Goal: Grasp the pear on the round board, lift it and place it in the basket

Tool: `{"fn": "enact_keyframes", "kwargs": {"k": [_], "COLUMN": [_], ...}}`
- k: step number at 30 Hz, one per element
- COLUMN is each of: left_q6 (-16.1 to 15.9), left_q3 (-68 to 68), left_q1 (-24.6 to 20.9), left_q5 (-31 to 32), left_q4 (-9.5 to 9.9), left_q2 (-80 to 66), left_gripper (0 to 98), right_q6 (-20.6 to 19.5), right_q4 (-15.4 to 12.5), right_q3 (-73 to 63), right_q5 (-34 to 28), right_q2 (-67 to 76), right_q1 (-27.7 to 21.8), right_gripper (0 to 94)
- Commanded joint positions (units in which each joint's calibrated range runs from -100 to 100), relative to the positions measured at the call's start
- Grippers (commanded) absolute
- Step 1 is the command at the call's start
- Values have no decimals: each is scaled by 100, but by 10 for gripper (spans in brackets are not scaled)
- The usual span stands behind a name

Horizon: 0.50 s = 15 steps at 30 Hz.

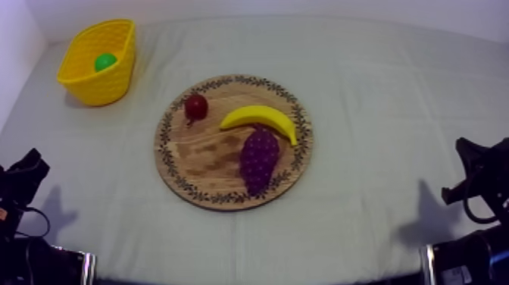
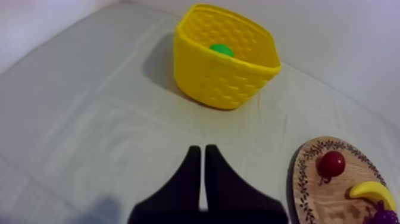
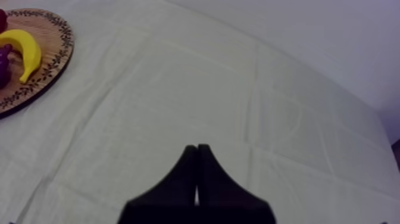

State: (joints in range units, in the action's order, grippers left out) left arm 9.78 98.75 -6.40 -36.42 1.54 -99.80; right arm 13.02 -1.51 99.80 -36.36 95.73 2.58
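Table (image 1: 394, 98) under grey-white cloth (image 1: 356, 227), takes up most of top view. Cloth w/ faint fold creases lengthwise & across, a few soft wrinkles. Plain white back wall (image 1: 303, 7) right behind table's far edge; second white wall (image 1: 10, 53) along left side, meeting at corner. Light even, diffuse, from above; soft grey shadows on cloth nr both front corners. Right wrist view: pale wall (image 3: 309, 30) past cloth edge, small dark patch (image 3: 395, 152) beside it, can't tell what.

- basket (image 1: 102, 87): yellow, dimpled lattice pattern
- pear (image 1: 105, 61): green
- wooden board (image 1: 201, 155): brown grain, dark leaf-vine pattern on rim
- small red fruit (image 1: 196, 107): dark red
- banana (image 1: 259, 117): yellow
- bunch of grapes (image 1: 259, 155): purple
- cloth (image 1: 379, 114): grey-white, plain
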Motion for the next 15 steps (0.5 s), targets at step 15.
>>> {"fn": "enact_keyframes", "kwargs": {"k": [15], "left_q6": [-39], "left_q3": [36], "left_q1": [0], "left_q5": [149], "left_q4": [24], "left_q2": [-3], "left_gripper": [0], "right_q6": [-2], "right_q4": [3], "right_q3": [-2], "right_q5": [-2], "right_q2": [3], "right_q1": [2], "right_gripper": [4]}}
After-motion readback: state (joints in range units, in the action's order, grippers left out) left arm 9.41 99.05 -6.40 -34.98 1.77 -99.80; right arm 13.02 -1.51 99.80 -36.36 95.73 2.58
